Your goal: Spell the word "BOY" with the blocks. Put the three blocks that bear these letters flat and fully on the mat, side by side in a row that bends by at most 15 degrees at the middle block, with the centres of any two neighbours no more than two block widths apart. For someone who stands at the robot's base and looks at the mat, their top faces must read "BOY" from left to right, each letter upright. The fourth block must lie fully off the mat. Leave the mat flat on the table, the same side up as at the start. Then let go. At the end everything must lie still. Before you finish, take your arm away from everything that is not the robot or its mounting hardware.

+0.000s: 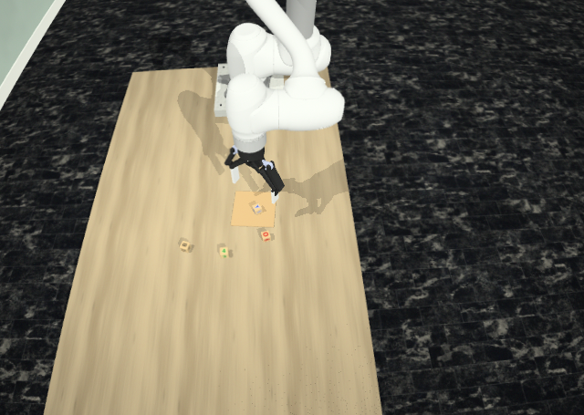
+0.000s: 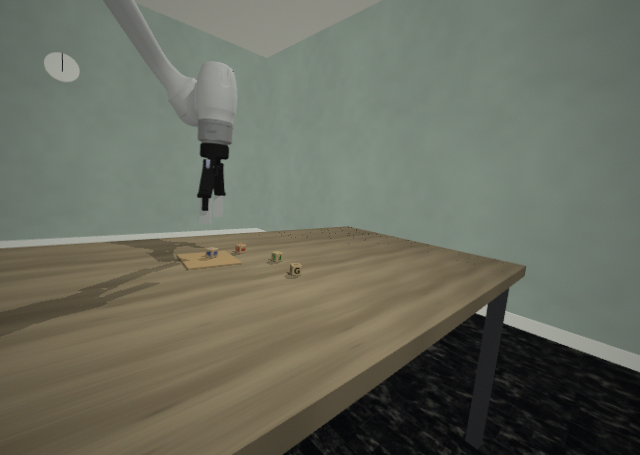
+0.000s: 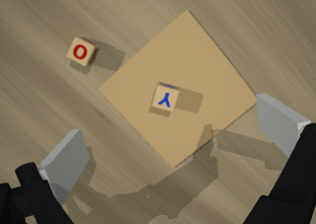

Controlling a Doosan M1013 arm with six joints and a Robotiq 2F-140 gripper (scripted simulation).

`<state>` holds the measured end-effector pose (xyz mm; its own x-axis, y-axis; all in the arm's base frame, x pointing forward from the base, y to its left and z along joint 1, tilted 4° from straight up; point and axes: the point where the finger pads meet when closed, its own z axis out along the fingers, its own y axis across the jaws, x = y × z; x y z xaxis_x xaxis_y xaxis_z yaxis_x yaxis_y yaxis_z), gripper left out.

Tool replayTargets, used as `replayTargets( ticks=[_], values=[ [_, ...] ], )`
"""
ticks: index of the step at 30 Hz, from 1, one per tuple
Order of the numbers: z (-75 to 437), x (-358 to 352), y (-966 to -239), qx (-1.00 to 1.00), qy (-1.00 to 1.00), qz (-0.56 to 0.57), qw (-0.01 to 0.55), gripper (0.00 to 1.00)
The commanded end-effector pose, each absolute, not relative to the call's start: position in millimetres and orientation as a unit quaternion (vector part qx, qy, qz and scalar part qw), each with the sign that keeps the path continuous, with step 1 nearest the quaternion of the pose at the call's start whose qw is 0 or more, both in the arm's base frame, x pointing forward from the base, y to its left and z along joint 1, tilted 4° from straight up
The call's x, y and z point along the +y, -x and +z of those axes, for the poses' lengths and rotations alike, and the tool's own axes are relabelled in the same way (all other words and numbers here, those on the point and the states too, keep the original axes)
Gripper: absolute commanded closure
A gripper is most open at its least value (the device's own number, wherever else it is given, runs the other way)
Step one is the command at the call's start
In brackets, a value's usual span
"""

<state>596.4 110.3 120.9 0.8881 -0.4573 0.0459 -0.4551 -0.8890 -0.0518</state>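
The gripper (image 1: 255, 191) (image 2: 211, 218) (image 3: 169, 128) stands wide apart above the mat's near-robot side, with nothing between its fingers; it is released. Taking 12 o'clock as the robot's base in the top view, it hangs toward 12 from the mat's middle.

Below it, the blue Y block (image 1: 256, 208) (image 2: 211, 252) (image 3: 165, 98) lies on the tan mat (image 1: 242, 215) (image 2: 193, 263) (image 3: 193, 46), near the middle, its letter up and its sides turned askew to the mat's edges. For a row read from the base, Y belongs at the 9 o'clock end, so it probably wants a shift and a large turn.

Off the mat, at 5 o'clock and close by, sits the red O block (image 1: 265, 235) (image 2: 240, 248) (image 3: 81, 51), O uppermost. The green block (image 1: 224, 252) (image 2: 277, 256) is off it at 7, a 4-like mark on top; the black-marked block (image 1: 184, 245) (image 2: 295, 269), farther out at 8, bears a G on one side. Where B is, I cannot tell; a block may need rolling over.

They look like small wooden cubes: likely light, stiff, hardly fragile, perhaps a little slick. Best to take each low across two opposite side faces, pads square to them; a corner grip could spin it, and pressing down might drag the thin mat.
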Motion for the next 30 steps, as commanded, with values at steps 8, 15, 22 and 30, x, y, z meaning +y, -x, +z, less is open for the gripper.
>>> replayTargets(
  ticks=[8,15,22,30],
  values=[
    [121.7,110.9,-599.3,0.07,0.997,-0.031,0.019,0.0],
    [121.6,110.7,-599.3,-0.021,0.999,-0.033,0.016,0.0],
    [121.4,110.6,-599.4,-0.115,0.993,-0.034,0.013,0.0],
    [121.2,110.4,-599.5,-0.212,0.977,-0.035,0.009,0.0]
  ],
)
